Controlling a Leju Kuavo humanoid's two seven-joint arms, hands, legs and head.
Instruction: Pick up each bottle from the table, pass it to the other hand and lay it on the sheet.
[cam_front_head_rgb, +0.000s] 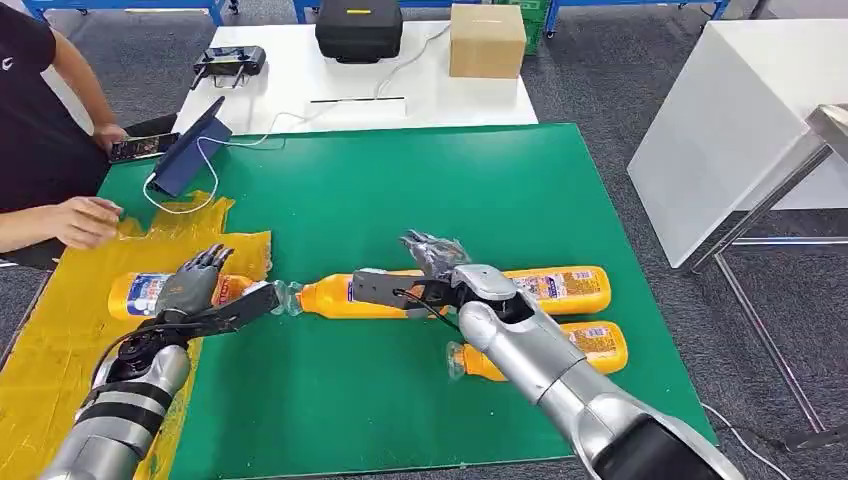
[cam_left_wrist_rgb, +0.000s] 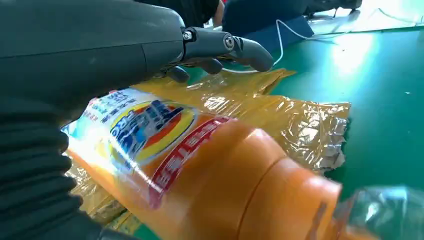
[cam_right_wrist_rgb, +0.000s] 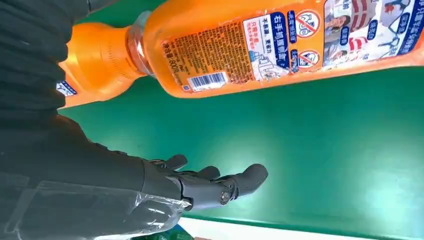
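We are seeing our right arm (cam_front_head_rgb: 560, 375) nearest the camera, reaching in from five o'clock across the green mat (cam_front_head_rgb: 400, 190). Our right hand (cam_front_head_rgb: 430, 275) is hovering over the middle of the mat with its fingers (cam_right_wrist_rgb: 247, 180) spread and nothing in them, as the right wrist view is showing. Under it we are seeing an orange bottle (cam_front_head_rgb: 335, 297) lying on its side on the mat, pointing its clear cap toward nine o'clock. A second bottle (cam_front_head_rgb: 560, 288) is lying just behind the hand toward three o'clock, and a third bottle (cam_front_head_rgb: 590, 345) is lying near it at four o'clock, partly hidden by the arm.

At eight o'clock our left hand (cam_front_head_rgb: 195, 285) is resting over a labelled bottle (cam_front_head_rgb: 145, 293) that is lying on the yellow sheet (cam_front_head_rgb: 60, 330); its fingers (cam_left_wrist_rgb: 240, 47) are looking extended above the bottle, and it is not gripping it. At ten o'clock a person's hand (cam_front_head_rgb: 85, 220) is hovering above the sheet's far edge, beside a blue tablet stand (cam_front_head_rgb: 195, 150).
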